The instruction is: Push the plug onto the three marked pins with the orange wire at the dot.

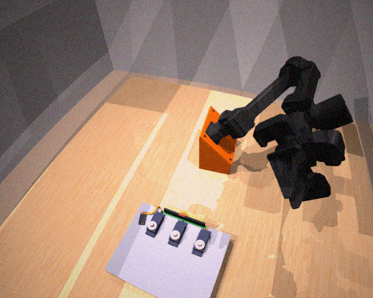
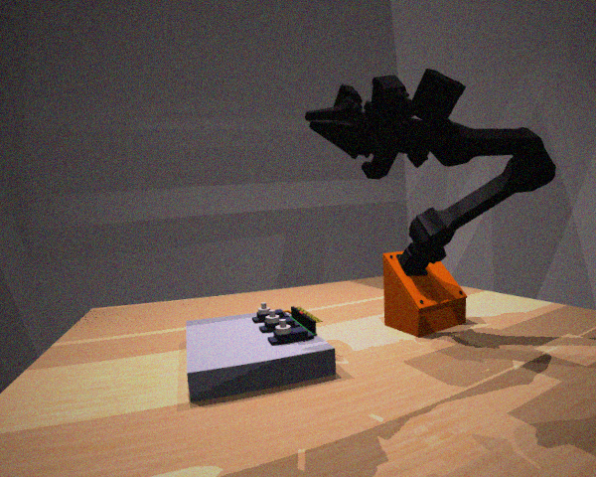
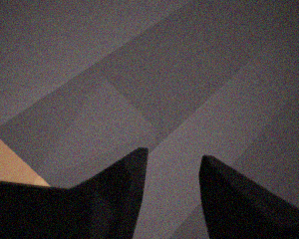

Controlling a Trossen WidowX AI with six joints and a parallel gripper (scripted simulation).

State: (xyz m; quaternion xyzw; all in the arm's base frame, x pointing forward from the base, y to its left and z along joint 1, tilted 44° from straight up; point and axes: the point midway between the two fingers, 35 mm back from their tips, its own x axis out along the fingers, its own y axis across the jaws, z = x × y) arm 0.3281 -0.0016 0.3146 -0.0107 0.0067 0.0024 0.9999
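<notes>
My gripper [image 1: 293,203] [image 2: 307,119] [image 3: 173,161] is high above the table, to the right of the holder in the top view. Its fingers stand part-way apart with nothing between them. The flat black plug [image 1: 142,218] lies on the far left corner of the pale lavender holder [image 1: 170,266] [image 2: 257,370]. Its orange-looking lead [image 1: 153,210] curves to the leftmost servo [image 1: 158,218]. The pin row [image 1: 193,215] [image 2: 311,315] sticks out from a black strip on the holder's edge facing the arm base. A small red band [image 1: 182,215] marks its middle. The dot and plug holes are too small to tell.
Two more dark servos [image 1: 178,233] [image 1: 201,242] with white hubs stand beside the first on the holder. The orange arm base [image 1: 214,155] [image 2: 403,308] stands on the wooden table [image 1: 93,166] [image 2: 108,420] beyond the pins. The wrist view shows mostly grey wall.
</notes>
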